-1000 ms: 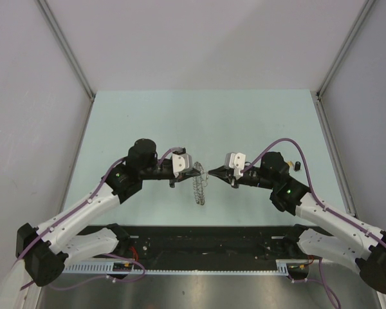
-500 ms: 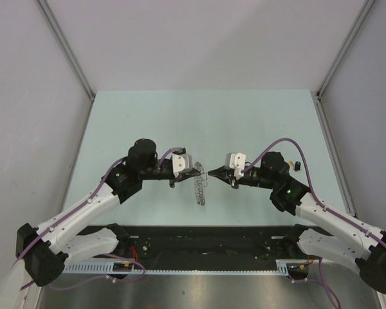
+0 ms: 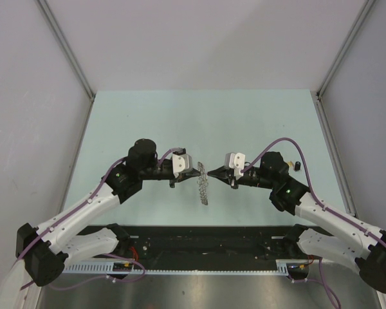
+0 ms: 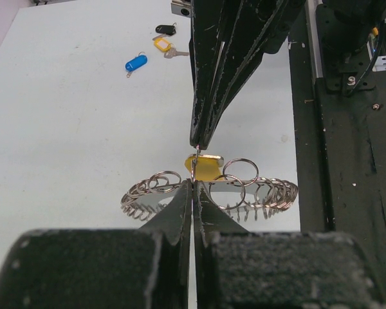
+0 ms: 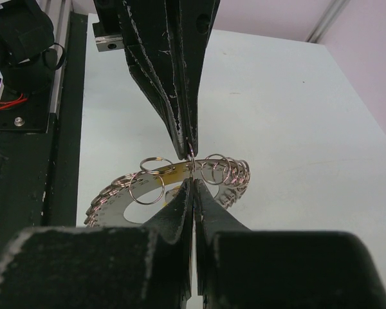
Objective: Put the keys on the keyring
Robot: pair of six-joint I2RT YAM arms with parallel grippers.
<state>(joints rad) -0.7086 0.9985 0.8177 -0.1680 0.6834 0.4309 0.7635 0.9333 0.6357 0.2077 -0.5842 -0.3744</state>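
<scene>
The keyring (image 3: pixel 203 188) is a flat silvery ring strung with several small wire loops. It hangs in the air between my two grippers and shows in the left wrist view (image 4: pixel 244 193) and the right wrist view (image 5: pixel 125 193). My left gripper (image 3: pixel 197 171) is shut, its tips (image 4: pixel 193 185) pinching the keyring's edge at a small loop. My right gripper (image 3: pixel 211 174) is shut tip to tip against it (image 5: pixel 192 183), holding the keyring's edge too. Blue (image 4: pixel 136 63), yellow (image 4: pixel 162 45) and black (image 4: pixel 165 29) keys lie on the table.
The pale table (image 3: pixel 199 122) has grey walls on three sides. A black rail (image 3: pixel 206 248) runs along the near edge between the arm bases. The loose keys lie by the right arm (image 3: pixel 297 166), near the table's right edge.
The hanging keyring has swung a little to the right and tilted. Both grippers stay shut and almost in the same place.
</scene>
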